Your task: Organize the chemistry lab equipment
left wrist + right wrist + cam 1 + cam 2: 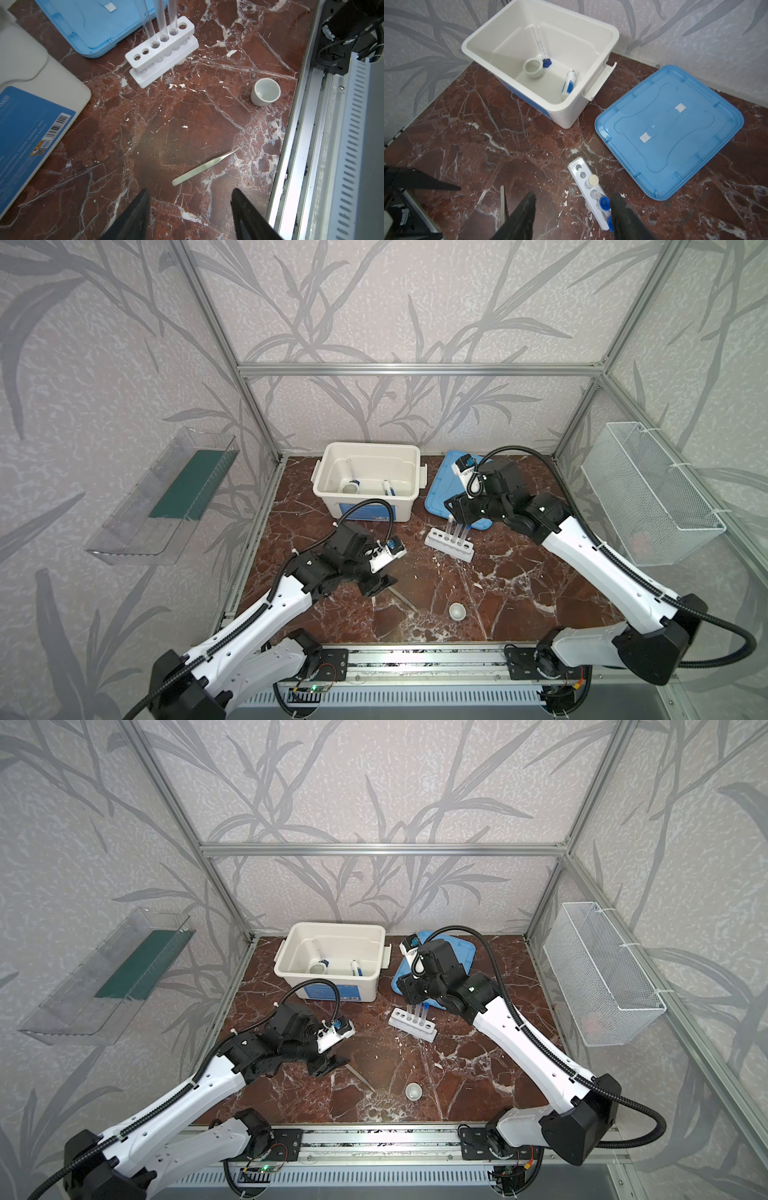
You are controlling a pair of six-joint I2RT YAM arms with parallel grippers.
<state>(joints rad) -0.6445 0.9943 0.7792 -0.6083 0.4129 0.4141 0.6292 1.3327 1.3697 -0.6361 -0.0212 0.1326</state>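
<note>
Left hand (190,191) open, empty, above tweezers (204,167) lying flat on counter (166,124). Right hand (574,195) open, empty, over tubes (604,201) standing in rack (578,166). Loose cup (265,92) on counter. Second cup (532,67), cylinder (538,44), bottle (568,85) inside bin (591,29). Lid (670,128) beside bin.

Three test tubes (163,18) (one white-capped), two cups (265,92), and one each: cylinder (538,44), bottle (568,85), tweezers (204,167), rack (162,71), bin (564,116), lid (675,133).

Between the left fingers (135,216) the surface (187,116) is bare, and only the flat tweezers (204,167) lie just ahead. Tall tubes (603,201) in the rack (578,166) stand between the right fingers (523,216), close to one of them.
</note>
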